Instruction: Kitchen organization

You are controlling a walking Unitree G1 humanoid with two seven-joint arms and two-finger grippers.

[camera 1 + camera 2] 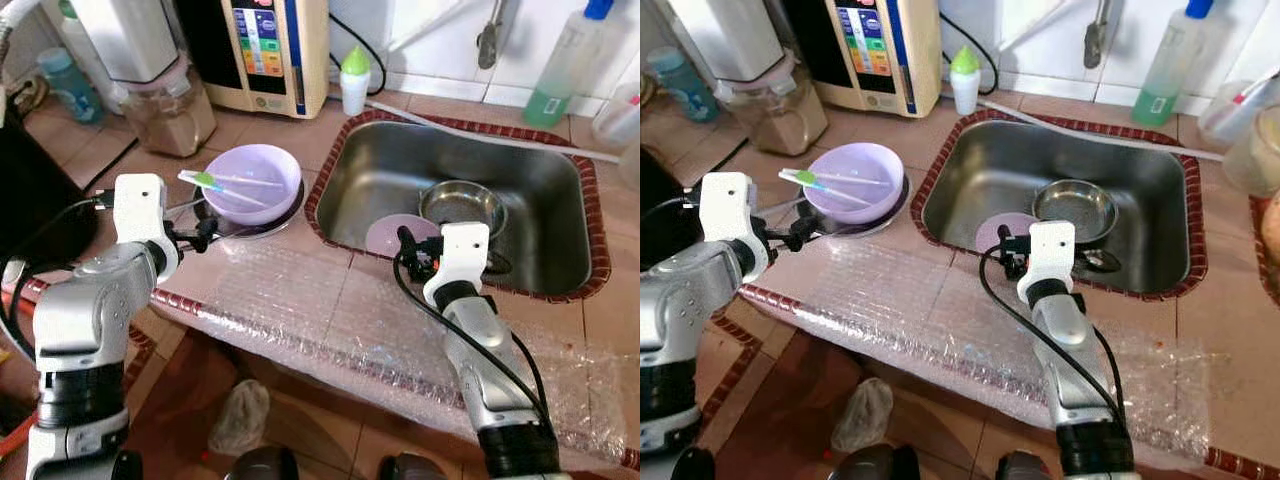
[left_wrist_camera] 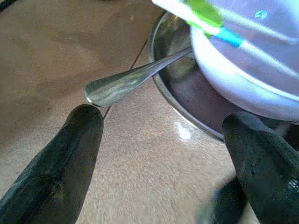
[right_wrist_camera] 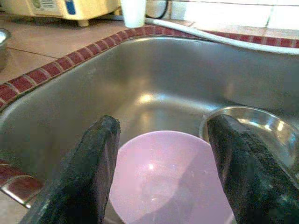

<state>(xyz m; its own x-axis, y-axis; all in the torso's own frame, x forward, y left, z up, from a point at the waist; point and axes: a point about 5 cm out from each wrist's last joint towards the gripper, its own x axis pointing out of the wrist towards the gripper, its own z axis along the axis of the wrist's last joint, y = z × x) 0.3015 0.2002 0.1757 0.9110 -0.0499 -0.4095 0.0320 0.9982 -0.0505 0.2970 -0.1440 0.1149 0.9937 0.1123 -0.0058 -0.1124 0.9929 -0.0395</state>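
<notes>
My left pincer (image 2: 163, 154) gapes at the spoon (image 2: 126, 84), my right pincer (image 3: 168, 172) gapes over the pink bowl (image 3: 163, 182); probably grasping next: close.

A home kitchen: steel sink (image 1: 520, 190) (tiled counter (image 1: 300, 130)), dish soap (image 1: 565, 60).

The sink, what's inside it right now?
In the sink lie a pink bowl and a steel bowl, side by side. The right pincer hovers open above the pink bowl, whose near edge the wrist covers.
</notes>
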